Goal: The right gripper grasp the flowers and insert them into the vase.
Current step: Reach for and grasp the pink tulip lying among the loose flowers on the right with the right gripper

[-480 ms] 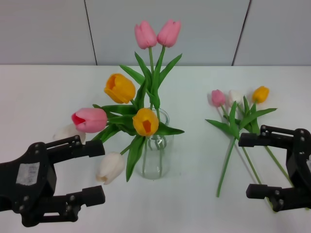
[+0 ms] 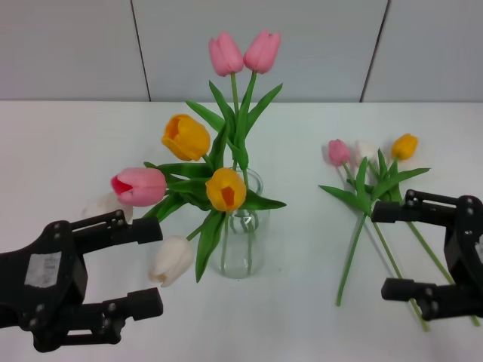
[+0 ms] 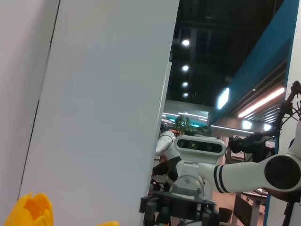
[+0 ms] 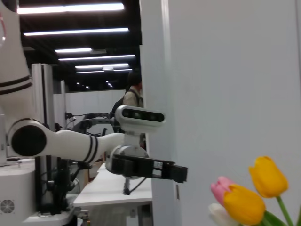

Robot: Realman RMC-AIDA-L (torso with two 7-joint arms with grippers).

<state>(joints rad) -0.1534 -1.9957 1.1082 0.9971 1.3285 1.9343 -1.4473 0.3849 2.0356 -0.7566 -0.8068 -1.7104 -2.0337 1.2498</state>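
The clear glass vase (image 2: 243,241) stands mid-table and holds several tulips, pink, yellow, orange and white. Loose flowers (image 2: 362,192) lie on the table to its right: a pink bud (image 2: 337,151), a white one (image 2: 366,149) and a yellow one (image 2: 404,145) on crossed green stems. My right gripper (image 2: 379,251) is open at the lower right, and the lower ends of those stems run between its fingers in the head view. At the lower left my left gripper (image 2: 160,266) is open and holds nothing. Tulip heads (image 4: 242,205) show in the right wrist view.
A white tulip head (image 2: 172,260) droops low from the vase, close to the left gripper's upper finger (image 2: 132,226). A grey panelled wall (image 2: 317,45) stands behind the table. The left wrist view shows yellow petals (image 3: 33,212) and my own right arm and gripper close by.
My right gripper has narrowed slightly over the loose stems, still open. The left gripper and the vase have stayed put.
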